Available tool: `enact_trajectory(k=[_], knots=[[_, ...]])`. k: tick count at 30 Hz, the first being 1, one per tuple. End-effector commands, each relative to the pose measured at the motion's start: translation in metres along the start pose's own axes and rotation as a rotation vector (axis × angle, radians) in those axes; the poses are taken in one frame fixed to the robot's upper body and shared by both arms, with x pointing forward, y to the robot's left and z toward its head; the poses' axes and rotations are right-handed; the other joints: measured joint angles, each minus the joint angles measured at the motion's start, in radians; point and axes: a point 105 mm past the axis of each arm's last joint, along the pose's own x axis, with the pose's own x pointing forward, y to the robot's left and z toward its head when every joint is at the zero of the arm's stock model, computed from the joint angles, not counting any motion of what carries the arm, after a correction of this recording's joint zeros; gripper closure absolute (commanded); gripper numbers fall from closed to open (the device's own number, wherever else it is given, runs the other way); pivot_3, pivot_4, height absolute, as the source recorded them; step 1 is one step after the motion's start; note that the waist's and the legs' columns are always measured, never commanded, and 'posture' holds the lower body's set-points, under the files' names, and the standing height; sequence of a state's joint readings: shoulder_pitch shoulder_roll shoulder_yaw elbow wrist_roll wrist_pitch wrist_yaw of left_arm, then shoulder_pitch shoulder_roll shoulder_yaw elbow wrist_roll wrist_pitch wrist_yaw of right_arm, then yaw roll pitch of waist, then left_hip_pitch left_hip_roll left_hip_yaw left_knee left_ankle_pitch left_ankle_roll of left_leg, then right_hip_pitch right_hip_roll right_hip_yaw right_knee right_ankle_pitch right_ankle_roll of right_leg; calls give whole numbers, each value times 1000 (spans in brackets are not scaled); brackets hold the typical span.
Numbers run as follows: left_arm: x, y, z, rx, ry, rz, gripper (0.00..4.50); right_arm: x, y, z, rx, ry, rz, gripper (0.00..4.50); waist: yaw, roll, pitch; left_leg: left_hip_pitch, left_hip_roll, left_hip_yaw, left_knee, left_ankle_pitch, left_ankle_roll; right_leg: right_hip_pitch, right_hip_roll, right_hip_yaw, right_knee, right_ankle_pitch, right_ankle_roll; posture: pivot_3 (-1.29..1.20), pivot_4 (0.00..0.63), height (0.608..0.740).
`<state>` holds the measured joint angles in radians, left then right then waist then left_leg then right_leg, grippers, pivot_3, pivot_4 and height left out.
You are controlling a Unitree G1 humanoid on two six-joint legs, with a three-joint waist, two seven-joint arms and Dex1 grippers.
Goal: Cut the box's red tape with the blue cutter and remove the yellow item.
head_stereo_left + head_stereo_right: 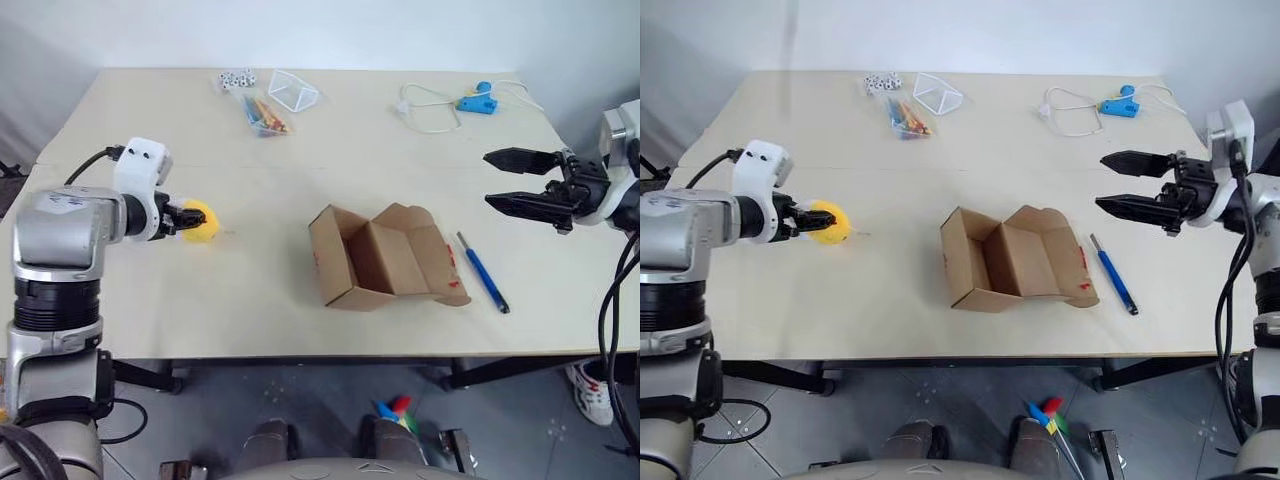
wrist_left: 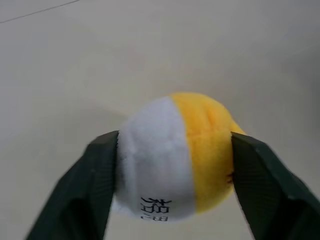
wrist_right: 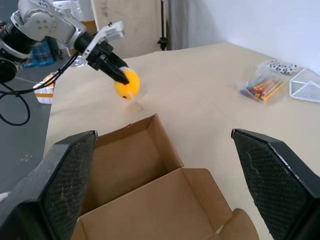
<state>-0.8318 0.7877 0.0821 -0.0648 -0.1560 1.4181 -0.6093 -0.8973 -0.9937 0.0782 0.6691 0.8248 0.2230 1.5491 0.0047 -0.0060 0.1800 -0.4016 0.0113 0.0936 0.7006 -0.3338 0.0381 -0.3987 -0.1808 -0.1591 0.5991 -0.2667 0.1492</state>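
Table (image 1: 150, 320): pale beige top, carrying everything below.
Box (image 1: 385, 258): brown cardboard, near the middle of the table, flaps thrown open and the inside bare; red marks show on the flap at its right and on its left wall.
Red tape (image 1: 1084, 286): a small red scrap on the near right flap of the open box.
Right gripper (image 1: 515, 180): above the right side of the table, pointing left, its two black fingers spread wide with nothing between them.
Left gripper (image 1: 190, 219): low over the left side of the table, its fingers on either side of the ball; in the left wrist view both fingers touch the ball's sides, but whether they are pressing it I cannot tell.
Ball (image 1: 198, 222): yellow and fuzzy, at the left gripper's tips, well left of the box; the left wrist view shows it half white, half yellow.
Writing: dark printed characters on the white half of the ball (image 2: 156, 206), too cut off to read.
Cutter (image 1: 483, 271): slim blue stick with a dark near tip, lying flat just right of the box.
Light-blue gadget (image 1: 477, 100): far right, with a looped white cord.
Bag of coloured pencils (image 1: 265, 114): far side, left of centre.
Clear wedge-shaped piece (image 1: 293, 90): just right of the pencils.
Small black-and-white pieces (image 1: 236, 79): far edge, beside the pencils.
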Motion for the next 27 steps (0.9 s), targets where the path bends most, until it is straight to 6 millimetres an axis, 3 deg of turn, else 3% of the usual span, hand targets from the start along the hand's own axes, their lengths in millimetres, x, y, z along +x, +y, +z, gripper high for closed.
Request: enact_trajectory(k=[1,9,17,23,27], knots=[[-16,0,1,3,-26,-59,12,-12,10,14,-54,-9,46,0,-3,0,0,0,0,0,0,0,0,0,0,0,0,0,0,0,150,740],[-41,5,-14,23,-38,-196,12,-34,14,8,-39,24,-11,0,-7,1,0,1,1,1,-1,0,-1,0,0,0,0,0,0,0,150,740],[-81,-14,-10,154,-516,-456,12,-74,21,-9,-3,131,-131,0,-6,2,0,1,3,2,-1,-1,-1,0,0,1,-3,0,0,0,150,740],[-72,-13,-56,165,-463,-483,12,-100,29,-27,47,166,-211,0,-7,2,0,3,1,4,-1,-1,-1,1,0,1,-3,0,0,0,150,740],[-60,-5,-73,162,-458,-436,12,-112,33,-33,60,164,-255,0,-3,2,0,3,2,5,-1,-1,-1,2,0,1,-4,0,0,0,150,740]])
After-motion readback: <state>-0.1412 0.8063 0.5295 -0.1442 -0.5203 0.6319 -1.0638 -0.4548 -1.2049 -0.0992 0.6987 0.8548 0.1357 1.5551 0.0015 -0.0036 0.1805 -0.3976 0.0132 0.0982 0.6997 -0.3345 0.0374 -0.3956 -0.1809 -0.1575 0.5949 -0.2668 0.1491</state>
